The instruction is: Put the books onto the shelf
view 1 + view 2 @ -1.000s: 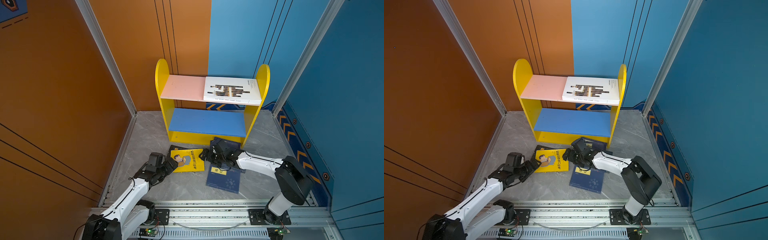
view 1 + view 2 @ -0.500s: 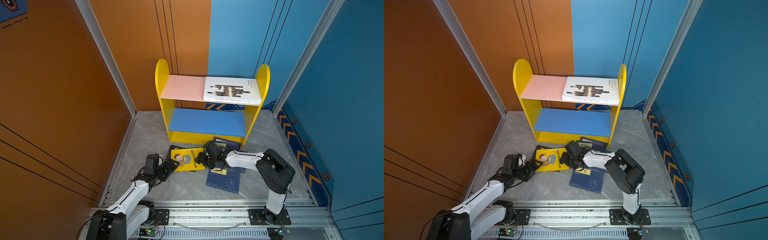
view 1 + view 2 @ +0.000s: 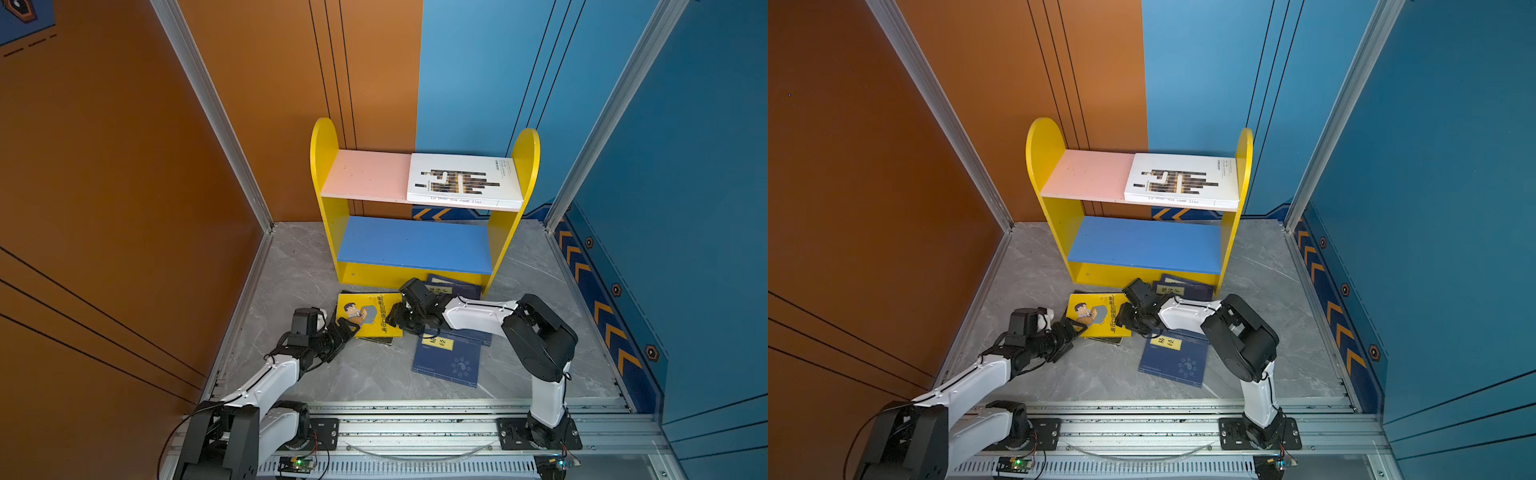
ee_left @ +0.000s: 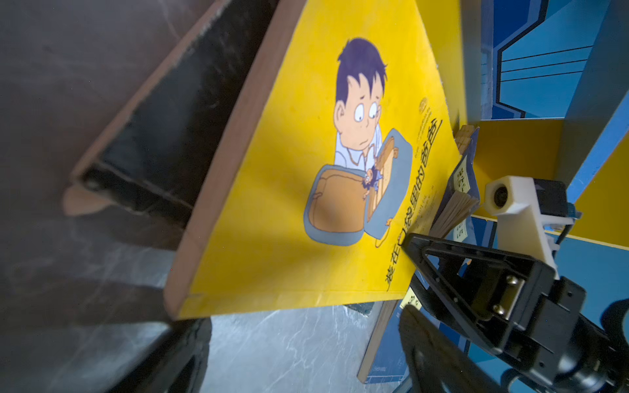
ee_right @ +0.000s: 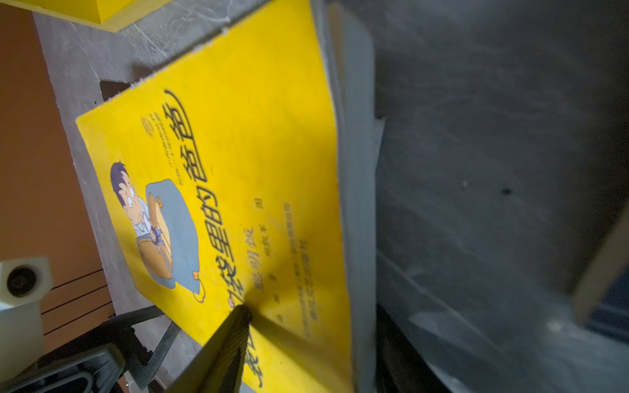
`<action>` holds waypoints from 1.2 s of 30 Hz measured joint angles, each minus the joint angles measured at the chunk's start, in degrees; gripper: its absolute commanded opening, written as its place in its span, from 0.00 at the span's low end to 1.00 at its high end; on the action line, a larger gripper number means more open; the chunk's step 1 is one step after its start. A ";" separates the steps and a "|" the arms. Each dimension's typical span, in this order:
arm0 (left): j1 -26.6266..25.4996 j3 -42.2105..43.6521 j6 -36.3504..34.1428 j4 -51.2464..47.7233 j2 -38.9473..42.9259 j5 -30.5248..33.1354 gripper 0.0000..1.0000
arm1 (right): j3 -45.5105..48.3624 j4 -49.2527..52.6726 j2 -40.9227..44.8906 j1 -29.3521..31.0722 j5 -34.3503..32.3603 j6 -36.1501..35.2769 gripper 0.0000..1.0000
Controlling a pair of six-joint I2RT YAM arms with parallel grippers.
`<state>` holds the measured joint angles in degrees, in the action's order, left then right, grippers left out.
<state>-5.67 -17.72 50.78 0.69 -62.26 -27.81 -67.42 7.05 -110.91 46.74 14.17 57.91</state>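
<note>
1. The white book point(image 3: 461, 180) lies flat on the right half of the shelf's point(image 3: 328, 199) pink board point(image 3: 365, 174), close to the right side panel. The blue board point(image 3: 411, 245) below it is bare. By my count, one book is shelved and five are not.
2. The other books lie on the desk point(image 3: 365, 374) in front of the shelf. The yellow book point(image 3: 370, 313) sits on top of a black book point(image 3: 374, 340), of which only a sliver shows. One navy book point(image 3: 453, 286) lies by the shelf's base. A second navy one point(image 3: 449, 359) lies nearer the rail, and a third is partly under the right arm.
3. The right hand point(image 3: 392, 318) reaches across to the yellow book's right edge, with one jaw above the cover and one below. The upper finger point(image 5: 235, 330) touches the cover. I cannot tell whether the lower jaw has closed enough to pinch. It probably grips at the edge because a flat paperback gives nothing to hold from above.
4. The left hand point(image 3: 347, 328) has its jaws apart around the book's opposite, left corner and holds nothing. One finger point(image 4: 153, 119) is just beside that edge. It seems to be placed there as a stop, so the book cannot slide away while the right hand works under it.
5. The step in hand looks like lifting the yellow book off the black one. The risk is that the thin cover bends or slips, or that the black book is dragged along.
</note>
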 measured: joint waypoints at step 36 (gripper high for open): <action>2.34 1.90 4.92 8.33 12.04 1.33 0.28 | -8.92 12.87 -3.80 -3.63 8.98 -13.20 0.48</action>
<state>-3.33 -15.81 55.70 9.02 -50.22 -26.48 -76.34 19.92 -114.72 43.11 23.16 44.71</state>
